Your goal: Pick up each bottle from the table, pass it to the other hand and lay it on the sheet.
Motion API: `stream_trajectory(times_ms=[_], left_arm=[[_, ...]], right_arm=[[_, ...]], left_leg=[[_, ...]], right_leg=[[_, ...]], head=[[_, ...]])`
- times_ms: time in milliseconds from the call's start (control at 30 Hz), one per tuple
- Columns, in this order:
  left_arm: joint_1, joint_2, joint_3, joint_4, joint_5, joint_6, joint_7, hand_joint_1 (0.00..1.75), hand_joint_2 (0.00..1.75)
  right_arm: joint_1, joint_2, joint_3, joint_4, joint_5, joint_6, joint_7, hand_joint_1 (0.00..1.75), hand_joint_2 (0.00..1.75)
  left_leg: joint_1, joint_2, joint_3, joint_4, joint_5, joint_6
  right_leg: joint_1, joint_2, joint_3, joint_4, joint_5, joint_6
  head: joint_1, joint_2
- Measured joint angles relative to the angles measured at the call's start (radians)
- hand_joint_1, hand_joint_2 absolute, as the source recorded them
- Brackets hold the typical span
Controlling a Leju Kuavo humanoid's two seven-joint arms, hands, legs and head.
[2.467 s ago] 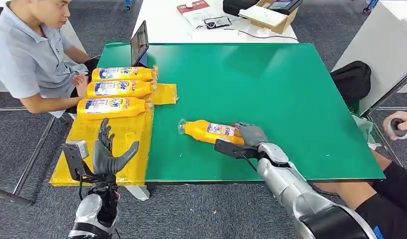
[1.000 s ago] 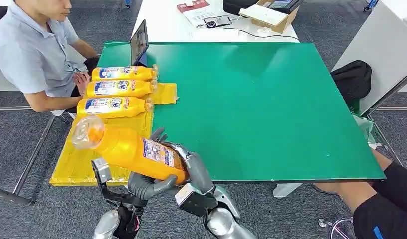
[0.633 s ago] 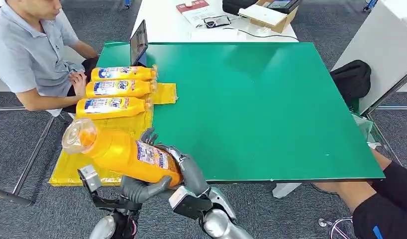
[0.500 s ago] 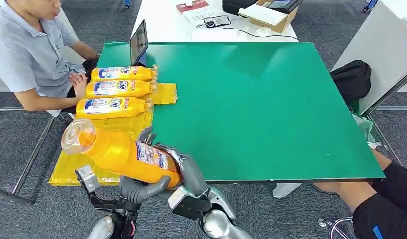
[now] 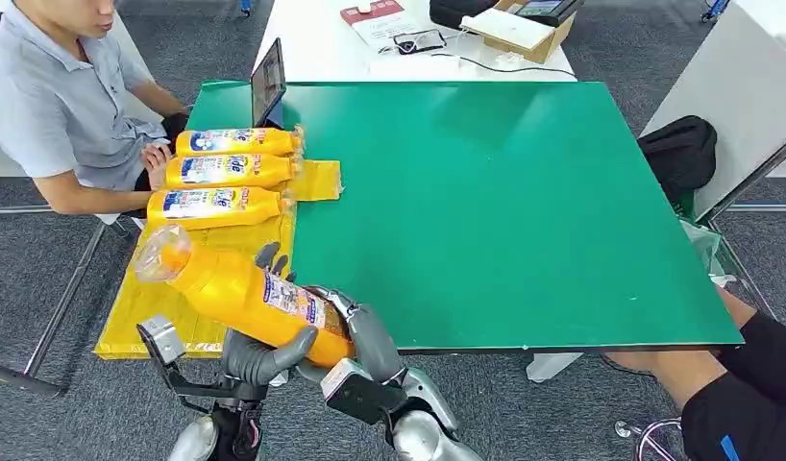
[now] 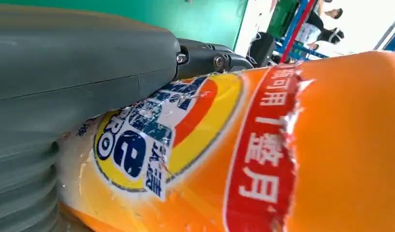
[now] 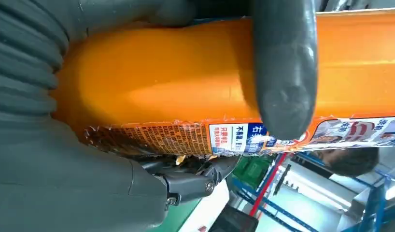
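An orange bottle [image 5: 231, 291] with a clear cap hangs tilted above the near end of the yellow sheet [image 5: 237, 240], cap toward the left. My left hand [image 5: 257, 353] is open beneath it, thumb and fingers spread around its middle. My right hand [image 5: 363, 334] grips its base end. In the left wrist view the label of the bottle [image 6: 282, 145] lies against my left hand [image 6: 65, 87]. In the right wrist view the thumb of my left hand [image 7: 282, 72] crosses the bottle [image 7: 162, 87]. Three more orange bottles [image 5: 228, 171] lie side by side on the sheet's far part.
A green mat [image 5: 504, 192] covers the table right of the sheet. A seated person [image 5: 53, 106] is at the left, one hand [image 5: 159, 158] beside the laid bottles. A tablet [image 5: 269, 84] stands at the mat's far left corner. A black bag [image 5: 677, 154] sits right.
My right hand lifted the bottle off the green mat and carried it left to my left hand, which stayed open beneath it. In the last half second the cap end dipped toward the sheet.
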Motion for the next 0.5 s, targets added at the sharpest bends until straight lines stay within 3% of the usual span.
stream_trajectory(times_ms=[500], left_arm=[[-0.036,-0.005,0.059,-0.022,0.081,0.01,0.013,0.0,1.75]], right_arm=[[0.025,-0.02,-0.002,0.049,-0.018,-0.014,0.009,1.75,1.75]], left_leg=[[0.0,0.0,0.0,0.0,0.0,0.0]], right_leg=[[0.0,0.0,0.0,0.0,0.0,0.0]], head=[[0.0,0.0]])
